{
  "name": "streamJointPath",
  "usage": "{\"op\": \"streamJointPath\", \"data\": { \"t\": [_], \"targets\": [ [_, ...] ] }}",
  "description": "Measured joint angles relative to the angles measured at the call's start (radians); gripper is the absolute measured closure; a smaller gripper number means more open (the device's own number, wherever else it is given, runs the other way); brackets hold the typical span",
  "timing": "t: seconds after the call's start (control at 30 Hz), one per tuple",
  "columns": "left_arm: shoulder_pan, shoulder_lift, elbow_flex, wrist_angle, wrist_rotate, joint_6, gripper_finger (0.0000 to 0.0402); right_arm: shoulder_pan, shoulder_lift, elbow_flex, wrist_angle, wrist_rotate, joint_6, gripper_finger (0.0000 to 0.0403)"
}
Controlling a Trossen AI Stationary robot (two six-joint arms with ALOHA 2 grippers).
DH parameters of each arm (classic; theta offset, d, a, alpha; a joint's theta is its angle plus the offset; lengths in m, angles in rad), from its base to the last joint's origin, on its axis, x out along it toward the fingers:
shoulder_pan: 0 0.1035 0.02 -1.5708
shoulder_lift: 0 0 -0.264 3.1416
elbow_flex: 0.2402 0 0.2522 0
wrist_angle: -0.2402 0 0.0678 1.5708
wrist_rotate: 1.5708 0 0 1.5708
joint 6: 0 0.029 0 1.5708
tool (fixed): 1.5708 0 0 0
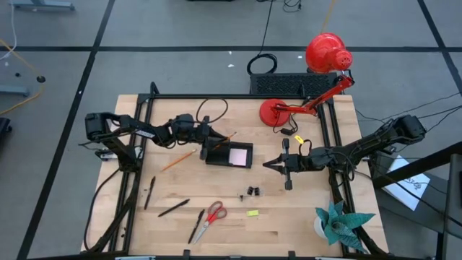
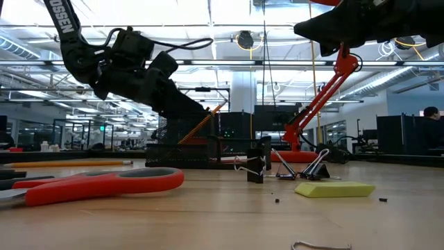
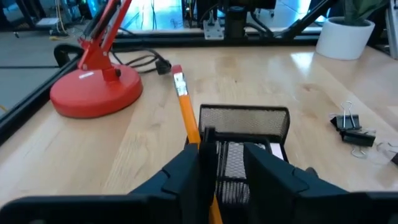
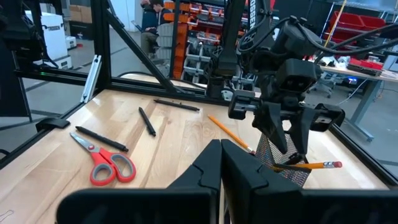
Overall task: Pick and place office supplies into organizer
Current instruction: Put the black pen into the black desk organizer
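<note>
The black mesh organizer [image 1: 229, 154] sits mid-table with a pink sticky-note pad [image 1: 237, 155] in it. My left gripper [image 1: 206, 142] is at the organizer's left end, open. An orange pencil [image 3: 185, 109] slants up out of the gap between its fingers, eraser end [image 3: 178, 77] high and toward the far right. The pencil's lower end is hidden behind the fingers. My right gripper [image 1: 268, 165] hovers shut to the right of the organizer, holding nothing. My left gripper has the pencil's lower part [image 3: 198, 138] close against the inner side of one finger [image 3: 186, 168], with the other finger apart from it. I cannot tell whether that finger touches the pencil. The fingers come nearly level from the table's left.
On the table lie a second orange pencil [image 1: 178, 160], black pens [image 1: 149, 192] [image 1: 174, 208] [image 1: 196, 225], red-handled scissors [image 1: 212, 216], three black clips [image 1: 251, 191] and a yellow piece [image 1: 252, 213]. A red lamp [image 1: 289, 110] stands at the far right and a teal paper plant [image 1: 339, 220] at the near right.
</note>
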Motion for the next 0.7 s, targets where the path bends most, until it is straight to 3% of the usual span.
{"op": "streamJointPath", "data": {
  "t": [0.13,0.27,0.33,0.4,0.53,0.7],
  "targets": [
    [0.000,-0.031,0.003,0.018,0.031,0.006,0.0254,0.000,0.000,0.000,0.000,0.000,0.000,0.0399],
    [-0.007,-0.170,0.010,-0.035,0.035,-0.008,0.0253,0.000,0.000,0.000,-0.004,0.000,0.000,0.0399],
    [-0.018,-0.286,0.025,-0.195,0.030,-0.010,0.0252,0.000,0.000,0.000,-0.011,0.000,0.000,0.0399],
    [-0.044,-0.420,0.054,-0.460,-0.022,0.020,0.0253,0.000,0.000,0.000,-0.019,-0.001,0.002,0.0399],
    [-0.169,-0.631,0.118,-0.915,-0.253,-0.006,0.0261,0.000,0.000,0.000,-0.037,-0.001,0.008,0.0399],
    [-0.371,-0.771,0.137,-1.172,-0.347,-0.239,0.0284,0.000,0.000,0.000,-0.039,-0.001,0.027,0.0399]
  ]
}}
